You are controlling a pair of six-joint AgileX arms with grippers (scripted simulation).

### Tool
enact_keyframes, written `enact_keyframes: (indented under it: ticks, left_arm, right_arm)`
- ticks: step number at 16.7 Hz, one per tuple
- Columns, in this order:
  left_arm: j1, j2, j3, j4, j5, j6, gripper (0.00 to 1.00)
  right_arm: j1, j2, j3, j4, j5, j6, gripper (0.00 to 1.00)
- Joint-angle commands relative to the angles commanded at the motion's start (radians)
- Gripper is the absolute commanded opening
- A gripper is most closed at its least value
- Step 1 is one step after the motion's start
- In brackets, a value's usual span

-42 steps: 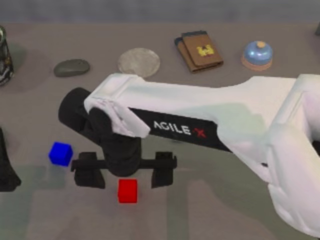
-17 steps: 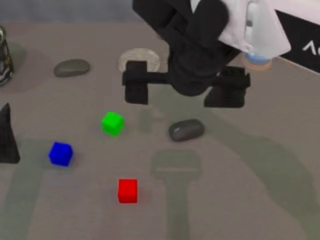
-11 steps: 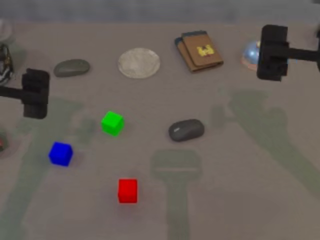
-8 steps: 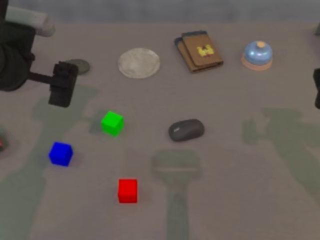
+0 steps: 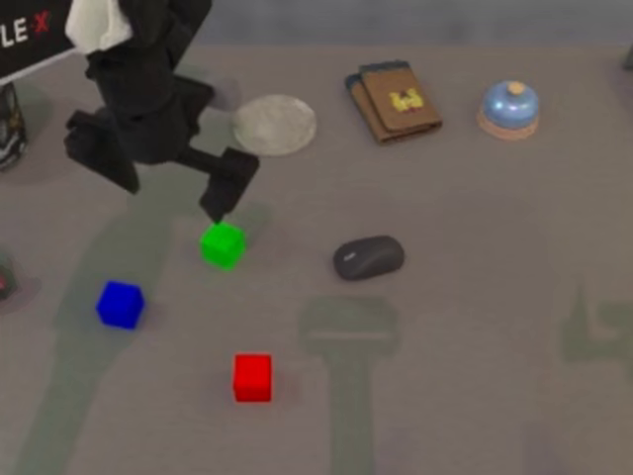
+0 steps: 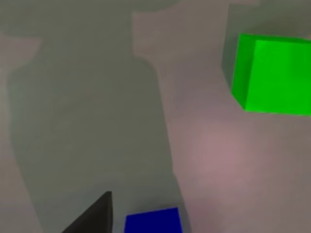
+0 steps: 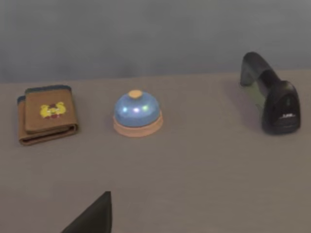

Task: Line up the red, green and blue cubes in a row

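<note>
The green cube (image 5: pixel 222 244) sits left of the table's centre. The blue cube (image 5: pixel 120 304) lies nearer the front left, and the red cube (image 5: pixel 252 377) is at the front. All three stand apart on the table. My left gripper (image 5: pixel 163 176) hovers open just behind the green cube, one finger (image 5: pixel 227 186) right above its back edge, holding nothing. In the left wrist view the green cube (image 6: pixel 272 73) and the blue cube (image 6: pixel 153 221) both show past one fingertip (image 6: pixel 95 218). My right gripper is out of the top view; its wrist view shows one fingertip (image 7: pixel 97 218) with nothing near it.
A dark grey mouse (image 5: pixel 368 257) lies right of the green cube. Along the back are a silver disc (image 5: pixel 275 124), a brown wallet (image 5: pixel 394 101) and a blue bell (image 5: pixel 509 109). A can (image 5: pixel 10 124) stands at the far left. A black scanner (image 7: pixel 272 99) stands beyond the bell.
The right arm has drawn back off the right edge. The left arm has swung in from the left to hover behind the green cube. The cubes have not moved.
</note>
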Motion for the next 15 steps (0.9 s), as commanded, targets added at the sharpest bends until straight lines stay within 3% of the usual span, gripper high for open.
enact_keyframes:
  ticks: [6, 15]
  left_arm:
    - [-0.041, 0.207, 0.220, -0.104, 0.003, 0.009, 1.00]
    - [-0.040, 0.230, 0.199, -0.066, 0.003, 0.012, 1.00]
  right_arm:
    - [-0.094, -0.232, -0.221, 0.184, -0.075, -0.084, 1.00]
    - [-0.098, -0.238, -0.228, 0.191, -0.078, -0.086, 1.00]
